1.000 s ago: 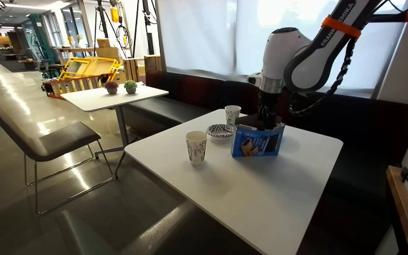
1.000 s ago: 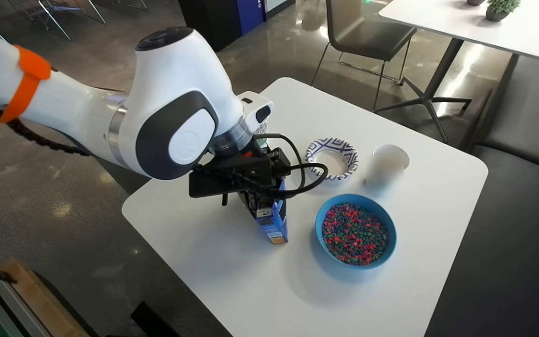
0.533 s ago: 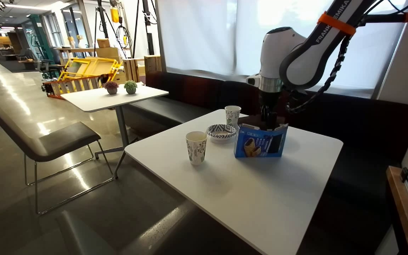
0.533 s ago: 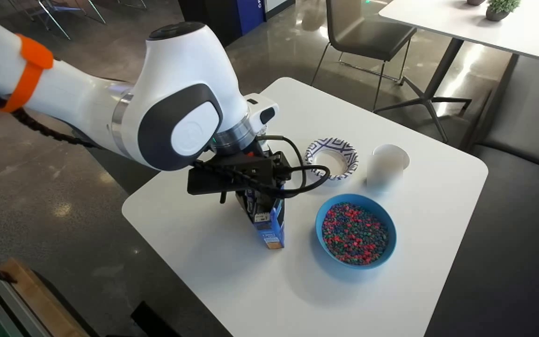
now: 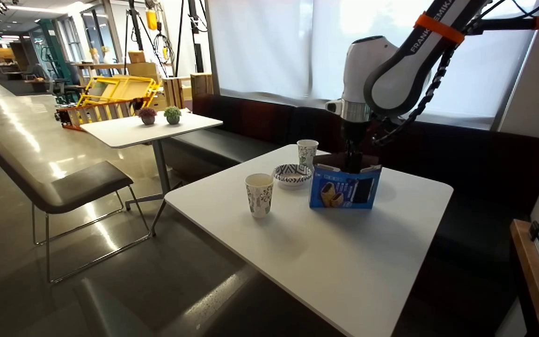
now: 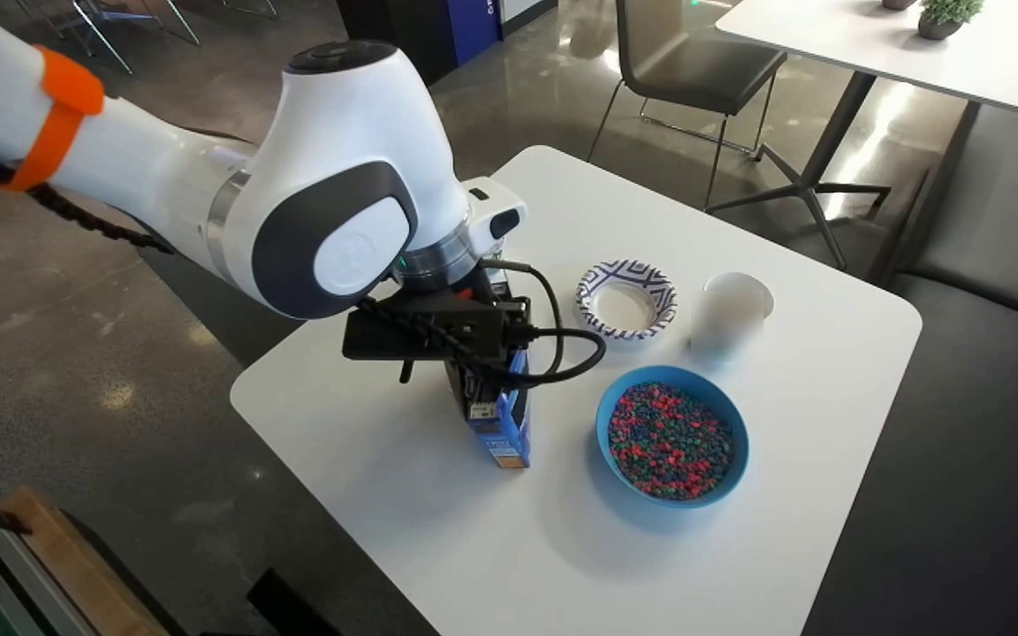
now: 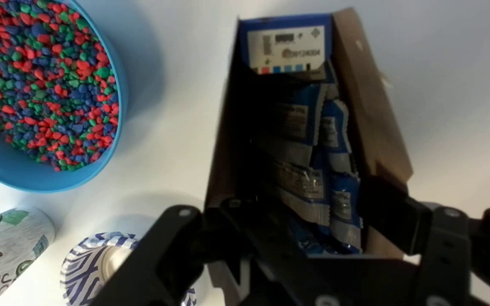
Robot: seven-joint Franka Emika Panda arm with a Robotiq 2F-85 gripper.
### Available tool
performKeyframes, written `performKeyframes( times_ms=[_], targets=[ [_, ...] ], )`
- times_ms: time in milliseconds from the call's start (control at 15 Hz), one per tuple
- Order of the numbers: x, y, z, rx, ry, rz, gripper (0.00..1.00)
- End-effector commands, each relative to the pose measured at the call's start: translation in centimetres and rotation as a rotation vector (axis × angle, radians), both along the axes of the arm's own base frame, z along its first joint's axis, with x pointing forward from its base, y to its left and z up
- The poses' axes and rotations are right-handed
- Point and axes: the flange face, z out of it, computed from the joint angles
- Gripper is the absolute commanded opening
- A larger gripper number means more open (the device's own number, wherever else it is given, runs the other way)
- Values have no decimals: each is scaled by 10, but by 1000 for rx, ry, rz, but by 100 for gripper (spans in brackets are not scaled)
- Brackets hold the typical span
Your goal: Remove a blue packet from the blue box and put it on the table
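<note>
Wrist view, left to right on table (image 7: pixel 181 106): paper cup (image 7: pixel 9 253), blue bowl (image 7: pixel 11 168) of coloured bits (image 7: pixel 45 80), patterned bowl (image 7: pixel 79 272), upright printed blue box (image 7: pixel 370 97), blue packets (image 7: pixel 306 182) inside. Gripper (image 7: pixel 317 210) at box mouth, jaws apart; can't tell packet contact.

Larger worktop (image 5: pixel 330 257): one. Smaller worktop (image 5: pixel 120 133): one. Blue box (image 5: pixel 344 189) on the larger worktop: one. Blue packets (image 7: pixel 343 206) inside that box, per the wrist view: at least four; exact number cannot be established, part of the contents being in shadow. Paper cups (image 5: pixel 259 196): two. Patterned paper bowl (image 6: pixel 626 305): one. Blue bowl (image 7: pixel 17 170): one, holding coloured granules (image 6: pixel 670 442) too numerous to count. Robot arm (image 6: pixel 345 203): one, fitted with one hand (image 5: pixel 353 164). Potted plants (image 5: pixel 172 114) on the smaller worktop: two. Chair (image 5: pixel 82 185) in full view: one; further chairs (image 5: pixel 108 311) show only in part or far off, their number unconfirmed.
</note>
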Motion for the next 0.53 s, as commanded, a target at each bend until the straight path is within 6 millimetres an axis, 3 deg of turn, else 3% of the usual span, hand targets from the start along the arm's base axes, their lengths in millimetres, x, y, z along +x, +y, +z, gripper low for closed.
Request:
performKeyframes(
  times_ms=[0,133,333,467],
  targets=[
    [0,1,-7,24,27,-34,34],
    [1,0,-7,36,20,-38,22],
    [3,-2,-8,50,29,-59,17],
    [3,-3,-7,60,36,-74,21]
  ],
)
